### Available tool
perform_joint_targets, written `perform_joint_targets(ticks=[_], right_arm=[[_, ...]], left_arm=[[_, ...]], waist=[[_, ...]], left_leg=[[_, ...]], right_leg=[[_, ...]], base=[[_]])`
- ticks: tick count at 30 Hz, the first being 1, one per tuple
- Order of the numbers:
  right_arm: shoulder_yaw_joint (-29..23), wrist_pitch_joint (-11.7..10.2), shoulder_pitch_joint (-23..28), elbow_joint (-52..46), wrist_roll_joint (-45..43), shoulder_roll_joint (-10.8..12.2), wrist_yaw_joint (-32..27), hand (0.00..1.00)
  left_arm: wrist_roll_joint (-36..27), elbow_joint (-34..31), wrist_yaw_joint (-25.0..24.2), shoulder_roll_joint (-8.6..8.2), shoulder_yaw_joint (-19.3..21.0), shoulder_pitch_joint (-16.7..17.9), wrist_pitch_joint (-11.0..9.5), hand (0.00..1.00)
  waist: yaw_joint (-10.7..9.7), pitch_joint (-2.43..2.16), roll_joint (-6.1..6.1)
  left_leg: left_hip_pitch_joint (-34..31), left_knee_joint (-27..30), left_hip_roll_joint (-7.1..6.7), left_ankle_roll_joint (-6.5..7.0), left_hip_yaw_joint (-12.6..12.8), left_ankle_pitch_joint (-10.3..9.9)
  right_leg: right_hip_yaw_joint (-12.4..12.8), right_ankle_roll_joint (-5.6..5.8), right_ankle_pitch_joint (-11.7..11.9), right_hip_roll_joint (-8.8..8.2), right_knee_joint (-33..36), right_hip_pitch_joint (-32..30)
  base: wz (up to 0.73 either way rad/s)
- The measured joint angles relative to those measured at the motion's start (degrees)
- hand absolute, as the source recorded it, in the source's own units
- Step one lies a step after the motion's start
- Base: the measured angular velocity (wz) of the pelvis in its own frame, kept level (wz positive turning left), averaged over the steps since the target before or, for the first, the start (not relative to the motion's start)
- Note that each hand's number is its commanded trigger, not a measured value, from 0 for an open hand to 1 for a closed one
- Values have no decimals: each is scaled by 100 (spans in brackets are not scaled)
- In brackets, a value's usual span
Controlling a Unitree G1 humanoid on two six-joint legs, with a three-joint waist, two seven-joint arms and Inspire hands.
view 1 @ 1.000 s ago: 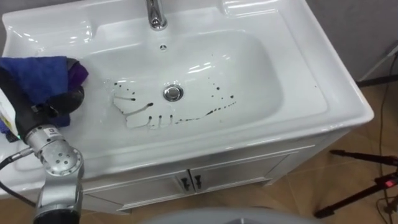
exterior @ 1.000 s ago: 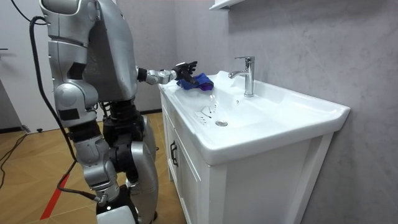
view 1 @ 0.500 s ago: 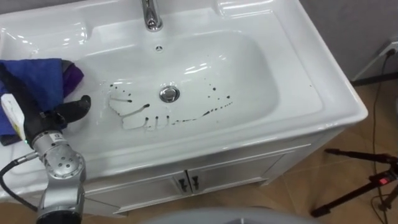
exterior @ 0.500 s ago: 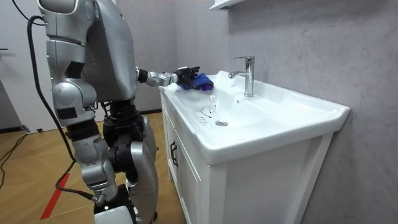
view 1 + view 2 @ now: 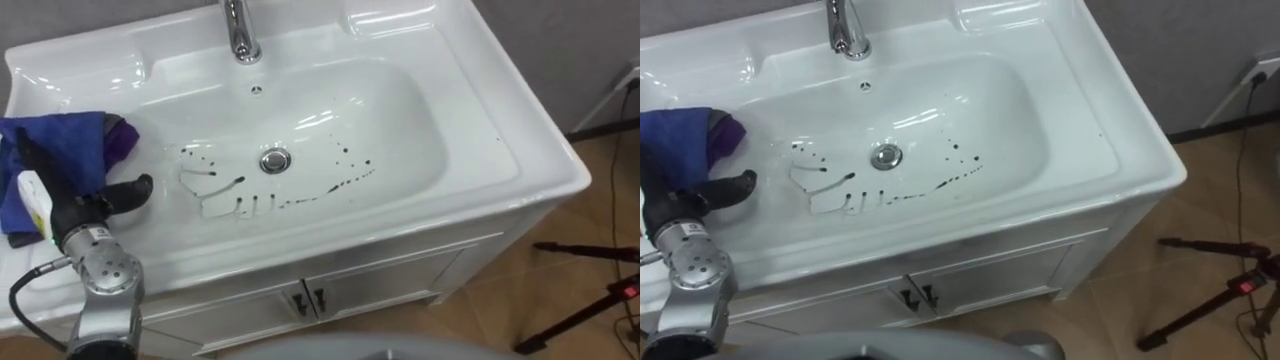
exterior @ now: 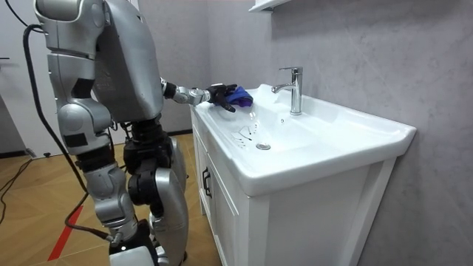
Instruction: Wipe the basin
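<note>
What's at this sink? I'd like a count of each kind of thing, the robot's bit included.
Basin: 1
Faucet: 1
Drain: 1
Cloth bundle, blue with some purple: 1
Cabinet door handles: 2
Robot hand, at the cloth bundle: 1
Total: 7

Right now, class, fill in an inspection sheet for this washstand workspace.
Surface: white basin, dark stains around the drain.
Job's things: blue cloth on the basin's left ledge.
Clutter: nothing seen.
Hands: left robot hand rests on the blue cloth.
Cables: thin cable hanging at far right.
Surroundings: faucet, cabinet doors below, tripod legs on wooden floor.
</note>
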Motion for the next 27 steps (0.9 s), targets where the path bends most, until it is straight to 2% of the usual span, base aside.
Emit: perform_joint_targets(ticks=[8, 13, 27], right_arm=[[-21, 9, 11, 3, -11, -1, -30, 0], [-34, 21, 49, 4, -10, -2, -63, 0], [-87, 262, 124, 1, -11, -2, -162, 0]], left_arm=[[44, 203, 72, 52, -1, -92, -83, 0], [44, 315, 80, 60, -1, -134, -111, 0], [42, 470, 75, 84, 1, -221, -111, 0]], waist=[[-6, -20, -102], [-9, -21, -100], [-9, -29, -111]], left_leg=[[43, 17, -1, -1, -9, 0], [46, 5, 1, -1, -12, 0], [64, -38, 6, -2, 15, 1]], right_leg=[[18, -13, -26, 3, 8, 20], [18, -15, -26, 9, 11, 15], [35, -16, -25, 11, 8, 19]], base=[[0], [0], [0]])
